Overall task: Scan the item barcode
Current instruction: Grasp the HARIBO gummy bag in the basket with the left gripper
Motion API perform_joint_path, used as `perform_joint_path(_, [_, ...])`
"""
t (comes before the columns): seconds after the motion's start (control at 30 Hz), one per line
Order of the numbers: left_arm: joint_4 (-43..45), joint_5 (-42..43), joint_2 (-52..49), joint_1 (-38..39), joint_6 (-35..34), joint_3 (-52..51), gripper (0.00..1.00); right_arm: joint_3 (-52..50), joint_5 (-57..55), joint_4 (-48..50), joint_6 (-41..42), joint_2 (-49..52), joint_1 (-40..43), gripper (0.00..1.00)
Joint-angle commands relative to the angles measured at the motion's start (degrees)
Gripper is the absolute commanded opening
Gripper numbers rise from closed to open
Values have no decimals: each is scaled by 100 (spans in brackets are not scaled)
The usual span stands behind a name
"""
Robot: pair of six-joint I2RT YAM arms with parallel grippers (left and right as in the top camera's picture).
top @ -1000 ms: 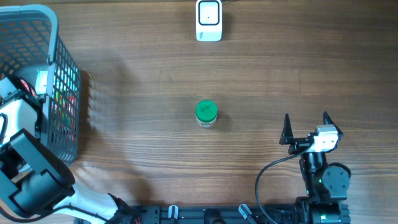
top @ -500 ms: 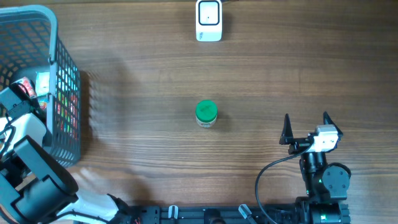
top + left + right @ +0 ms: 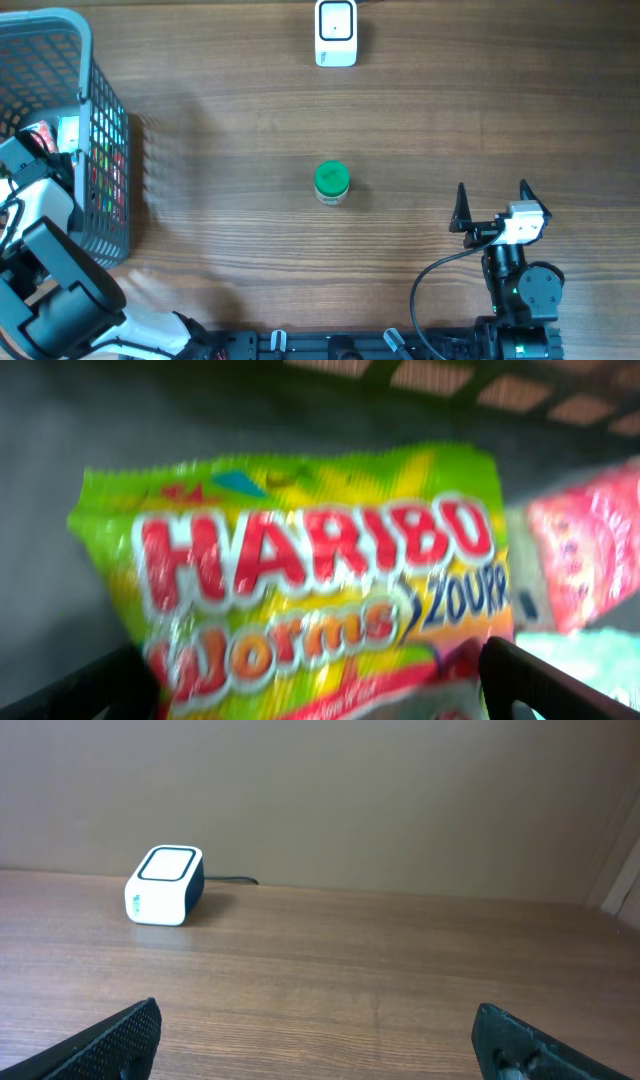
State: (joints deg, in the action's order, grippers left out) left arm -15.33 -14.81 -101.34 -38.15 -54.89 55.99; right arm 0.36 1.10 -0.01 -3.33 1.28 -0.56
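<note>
While the left hand hangs wide close over the Haribo bag in the basket, best lower straight, pinch the bag's nearest edge, avoid crumpling.

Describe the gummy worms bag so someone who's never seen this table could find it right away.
Start at the grey mesh basket at the left edge of the table. Inside it, directly ahead of the left wrist camera, lies the Haribo bag. It is lime green with red "HARIBO" lettering and "Worms" beneath, unlike the pink packet to its right.
</note>
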Motion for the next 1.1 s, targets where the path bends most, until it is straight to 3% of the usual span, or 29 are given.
perform_joint_path(0.0, [-767,1547,-540,103,-380,-647,100,-4,70,15,-76,2,-22,100])
perform_joint_path(0.2, [-1060,1515,-529,103,-382,-649,100,-4,72,15,-79,2,-22,100])
perform_joint_path(0.53, [-501,1480,-1005,109,-380,-649,99,-4,70,15,-79,2,-22,100])
perform_joint_path(0.6, [-385,1478,-1272,107,-378,-649,86,-4,70,15,-79,2,-22,100])
perform_joint_path(0.67, [-332,1478,-1447,107,-378,-649,65,-4,70,15,-79,2,-22,100])
perform_joint_path(0.8, [-284,1897,-1493,114,-59,-647,4,-4,70,15,-79,2,-22,100])
perform_joint_path(0.93, [-302,2511,-1419,111,205,-625,4,-4,70,15,-81,2,-22,100])
perform_joint_path(1.07, [-1051,2658,-778,111,205,-282,4,-4,70,15,-79,2,-22,100])
